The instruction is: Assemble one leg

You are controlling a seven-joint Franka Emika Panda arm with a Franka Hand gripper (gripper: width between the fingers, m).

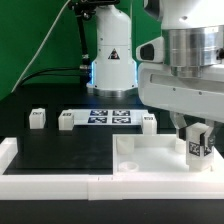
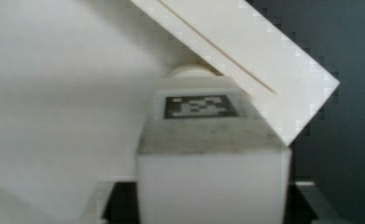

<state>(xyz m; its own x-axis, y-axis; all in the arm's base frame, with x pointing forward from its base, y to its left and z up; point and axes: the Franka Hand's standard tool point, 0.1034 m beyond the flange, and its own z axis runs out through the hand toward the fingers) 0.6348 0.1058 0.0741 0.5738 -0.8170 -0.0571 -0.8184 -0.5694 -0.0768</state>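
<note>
My gripper (image 1: 196, 146) is shut on a leg (image 1: 197, 140), a small white peg with a black-and-white tag on its face. It holds the leg upright over the right end of the large flat white tray-like piece (image 1: 150, 158), close to its surface. In the wrist view the leg (image 2: 202, 130) fills the middle between my dark fingers (image 2: 126, 200), its tag facing the camera, and the tray piece's raised rim (image 2: 250, 60) runs slantwise behind it. I cannot tell whether the leg touches the tray piece. Three lookalike legs (image 1: 37, 118) (image 1: 66, 121) (image 1: 148, 122) stand on the black table.
The marker board (image 1: 108, 117) lies between the loose legs at the back. A white rail (image 1: 40, 184) runs along the table's front and up the exterior view's left. The arm's base (image 1: 110, 60) stands behind the marker board.
</note>
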